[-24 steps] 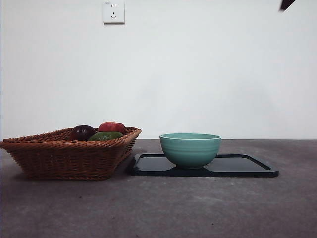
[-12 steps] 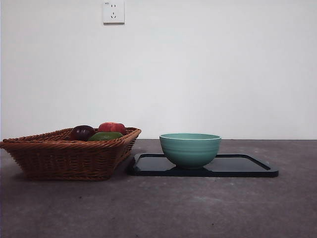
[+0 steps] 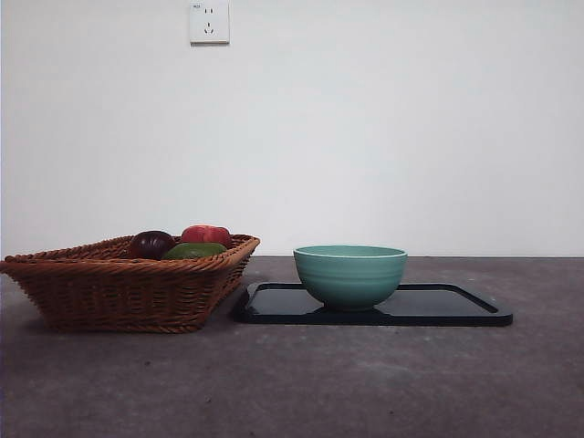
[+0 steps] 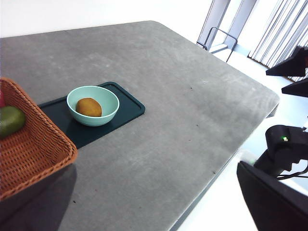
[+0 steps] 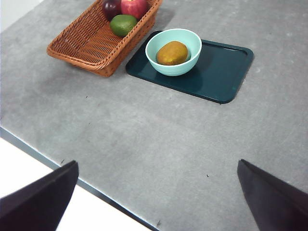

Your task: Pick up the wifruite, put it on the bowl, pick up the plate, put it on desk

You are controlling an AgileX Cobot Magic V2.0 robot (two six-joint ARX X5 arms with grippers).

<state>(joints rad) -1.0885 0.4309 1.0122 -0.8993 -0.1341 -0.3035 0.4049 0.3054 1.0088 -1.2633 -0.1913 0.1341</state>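
Note:
The orange-brown wifruite (image 5: 172, 53) lies inside the pale teal bowl (image 5: 182, 68); it also shows in the left wrist view (image 4: 89, 107). In the front view the bowl (image 3: 350, 275) hides the fruit. The bowl stands on the glossy black tray (image 3: 456, 306) on the dark grey desk (image 3: 319, 383). My right gripper (image 5: 154, 202) is open and empty, high above the desk's near edge, far from the bowl. My left gripper (image 4: 154, 211) is open and empty, high beside the basket. Neither gripper shows in the front view.
A brown wicker basket (image 3: 128, 283) stands close to the left of the tray and holds a red fruit (image 3: 206, 234), a dark purple fruit (image 3: 151, 243) and a green fruit (image 3: 194, 250). The other arm (image 4: 294, 67) shows past the desk's edge in the left wrist view.
The black arm tip at the front view's top right corner has gone out of view. The bowl, tray and basket have not moved.

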